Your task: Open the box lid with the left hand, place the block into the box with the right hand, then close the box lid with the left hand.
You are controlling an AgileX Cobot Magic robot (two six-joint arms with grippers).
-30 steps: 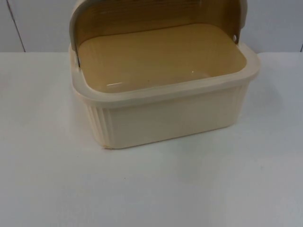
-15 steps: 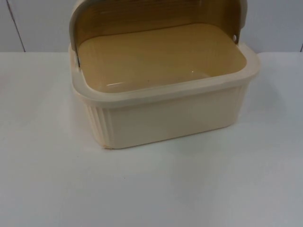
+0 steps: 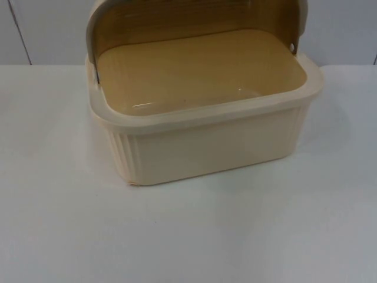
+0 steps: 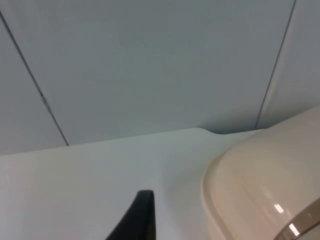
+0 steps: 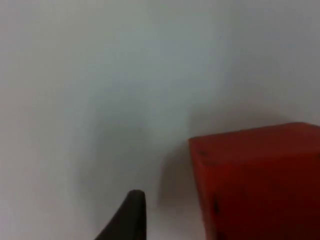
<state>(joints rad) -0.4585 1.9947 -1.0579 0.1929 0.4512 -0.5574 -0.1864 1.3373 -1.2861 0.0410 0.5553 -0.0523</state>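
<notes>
Lid open, block not yet in the box.

Top view: the cream box sits in the frame's upper middle, its lid swung back, its inside bare. Left wrist view: the left gripper waits beside the box's rounded wall; its opening cannot be told. Right wrist view: the right gripper is near the red block on the table, grip unclear. Placing and closing remain.

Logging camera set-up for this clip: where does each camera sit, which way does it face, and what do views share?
Top view: fixed above, looking down and forward at the open cream ribbed plastic box on the white table.
Left wrist view: beside the box, facing the grey partition wall; black left pincer fingertip.
Right wrist view: facing the table, red block; right pincer fingertip.
Top and left wrist views share the box.
</notes>
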